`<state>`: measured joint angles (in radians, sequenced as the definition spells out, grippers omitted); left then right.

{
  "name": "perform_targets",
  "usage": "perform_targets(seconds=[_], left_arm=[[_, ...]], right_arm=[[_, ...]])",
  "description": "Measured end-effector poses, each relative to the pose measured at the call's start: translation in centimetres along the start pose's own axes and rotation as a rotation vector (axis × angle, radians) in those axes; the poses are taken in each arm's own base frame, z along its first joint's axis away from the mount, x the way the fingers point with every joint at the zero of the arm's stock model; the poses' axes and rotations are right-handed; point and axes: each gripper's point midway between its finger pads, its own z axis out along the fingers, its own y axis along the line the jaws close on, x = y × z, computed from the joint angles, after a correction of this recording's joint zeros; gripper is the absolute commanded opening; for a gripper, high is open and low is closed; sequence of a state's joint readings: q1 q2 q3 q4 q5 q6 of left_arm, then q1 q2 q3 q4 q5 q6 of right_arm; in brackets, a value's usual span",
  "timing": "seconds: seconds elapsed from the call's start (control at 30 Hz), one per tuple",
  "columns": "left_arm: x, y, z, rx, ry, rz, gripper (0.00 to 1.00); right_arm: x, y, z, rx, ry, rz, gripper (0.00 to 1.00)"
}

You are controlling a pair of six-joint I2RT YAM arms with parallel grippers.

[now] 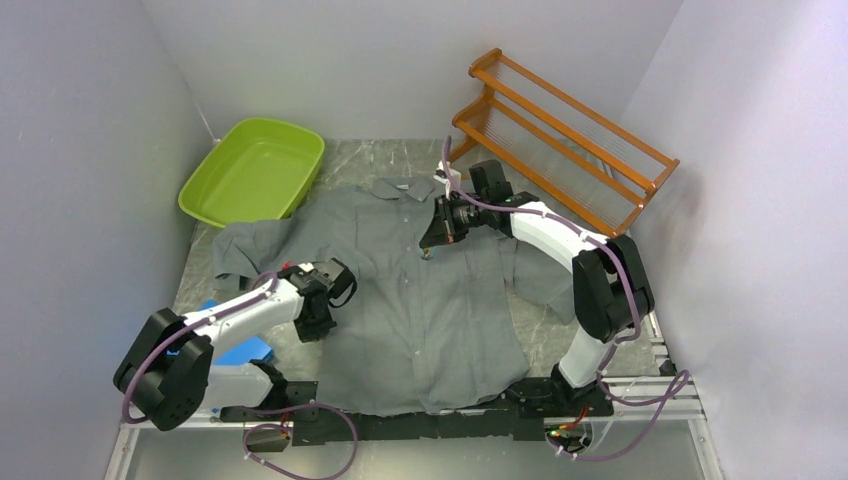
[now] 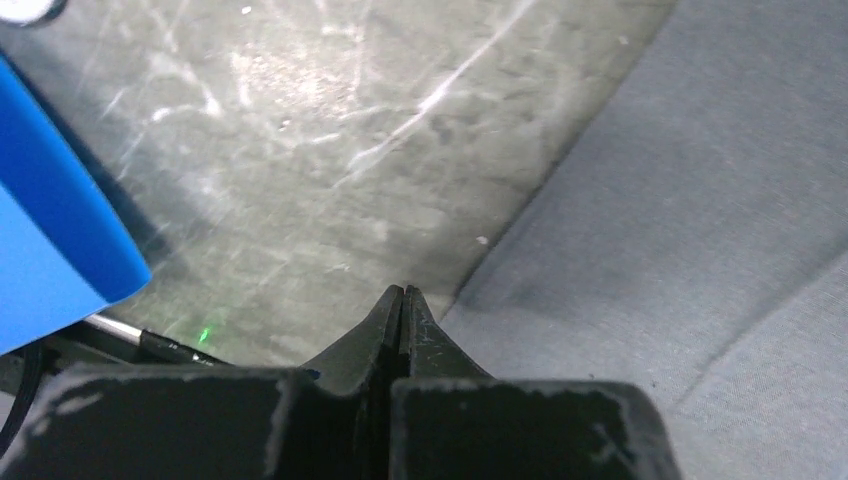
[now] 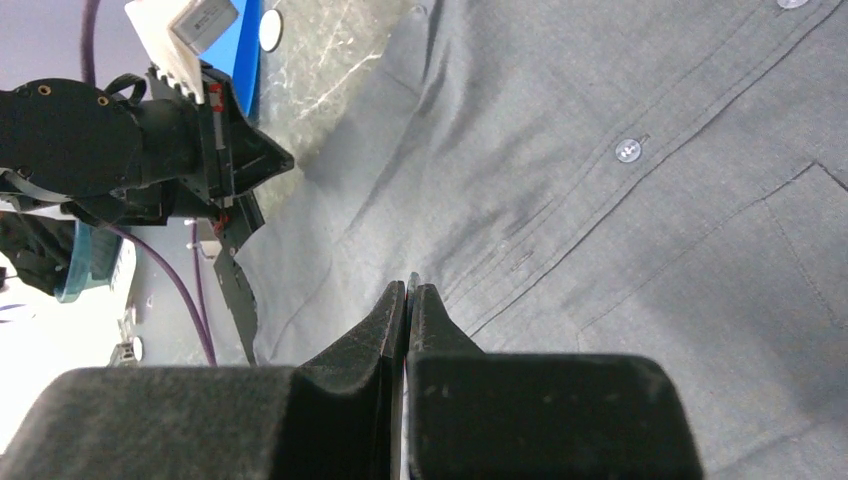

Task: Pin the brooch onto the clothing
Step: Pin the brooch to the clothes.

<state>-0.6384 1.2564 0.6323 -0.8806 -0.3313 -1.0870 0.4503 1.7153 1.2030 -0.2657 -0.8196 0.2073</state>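
Note:
The dark-grey button-up shirt lies flat on the table, collar at the far end. My right gripper hovers over its upper chest beside the button line, shut on a thin sliver that looks like the brooch. In the right wrist view the gripper is closed, with only the brooch's edge showing at the tips above the shirt. My left gripper is shut and empty at the shirt's left side edge. In the left wrist view it sits over the table right next to the shirt.
A green tub stands at the back left and a wooden rack at the back right. A blue block lies by the left arm and shows in the left wrist view. The left arm shows in the right wrist view.

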Motion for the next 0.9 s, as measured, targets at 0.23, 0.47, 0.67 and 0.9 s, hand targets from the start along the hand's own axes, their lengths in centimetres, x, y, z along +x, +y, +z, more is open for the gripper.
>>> perform_targets(seconds=[0.23,0.47,0.67,0.9], left_arm=[[0.0,1.5,-0.4,-0.053,-0.016,-0.043,0.07],[-1.0,0.5,-1.9,0.056,-0.062,-0.029,0.68],[-2.2,-3.2,-4.4,0.331,-0.121,-0.033,0.74],[-0.1,-4.5,-1.5,0.301,-0.013,0.03,0.65]], right_arm=[[0.0,-1.1,-0.2,0.019,0.015,0.013,0.0],[-0.2,-1.2,-0.4,0.02,0.013,0.009,0.0],[-0.2,-1.1,-0.4,0.016,0.014,0.009,0.0],[-0.2,-1.0,-0.4,0.01,0.015,0.009,0.0]])
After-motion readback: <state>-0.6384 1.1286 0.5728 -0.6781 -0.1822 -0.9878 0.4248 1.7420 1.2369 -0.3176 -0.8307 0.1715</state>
